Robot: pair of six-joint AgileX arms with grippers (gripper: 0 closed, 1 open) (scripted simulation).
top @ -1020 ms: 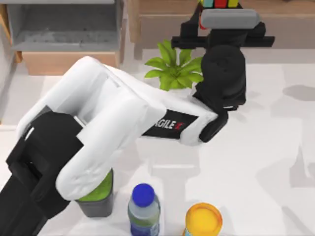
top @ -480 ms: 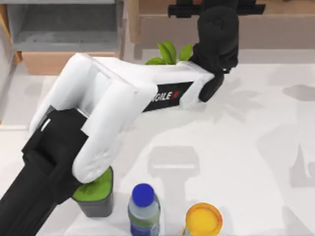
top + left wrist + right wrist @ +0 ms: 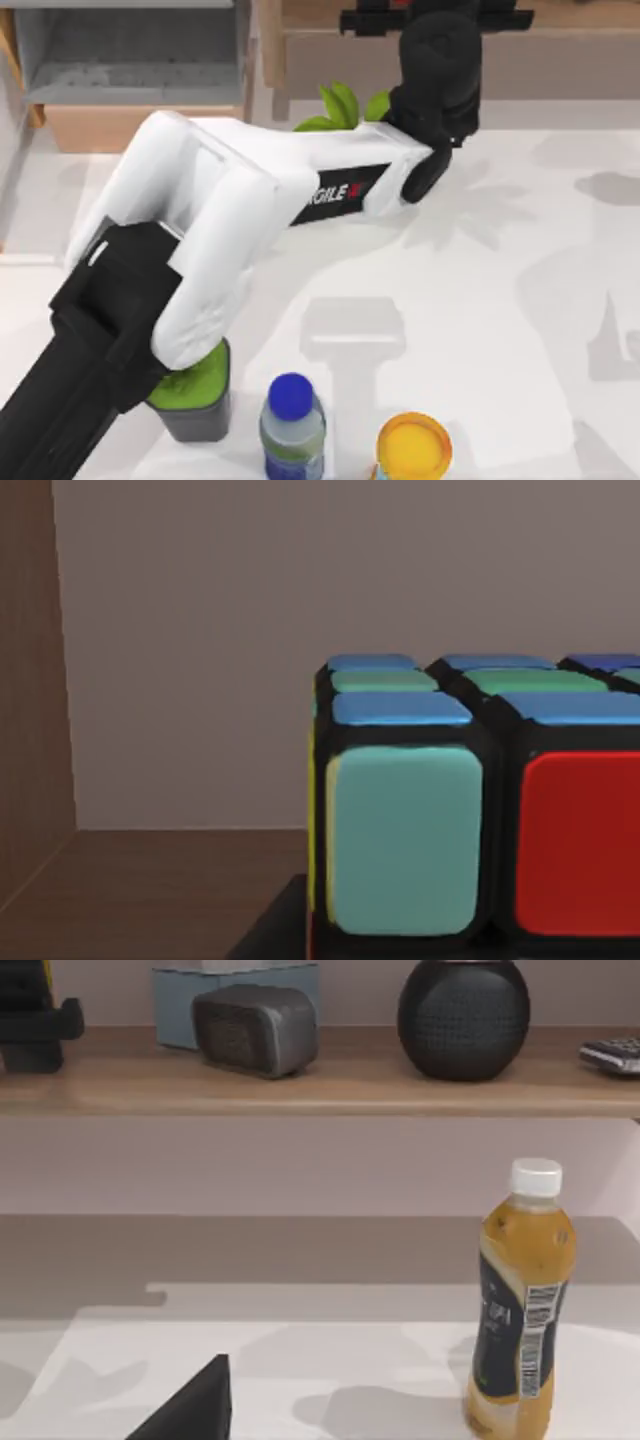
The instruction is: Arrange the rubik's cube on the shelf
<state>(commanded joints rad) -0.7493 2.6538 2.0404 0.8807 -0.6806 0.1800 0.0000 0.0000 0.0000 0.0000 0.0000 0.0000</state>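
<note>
From my left wrist camera the rubik's cube (image 3: 470, 810) sits hard against the lens between my left gripper's fingers, pinched, just above the shelf (image 3: 150, 880) boards. Beyond it stands the back wall, so release is straight down.

The left arm (image 3: 250, 215) is reaching from the bench's (image 3: 520, 330) seven o'clock corner up toward twelve o'clock, its tool (image 3: 436, 15) lying over the shelf (image 3: 570, 20) at the far edge. The rubik's cube (image 3: 470, 810) is held in that tool. A plant (image 3: 340, 105) is standing on the bench before the shelf, partly under the forearm. At six o'clock a bottle (image 3: 292, 425) and a jar (image 3: 413, 447) are standing side by side, a pot (image 3: 195, 400) to their left. A box compartment (image 3: 130, 60) is sitting at eleven o'clock.
</note>
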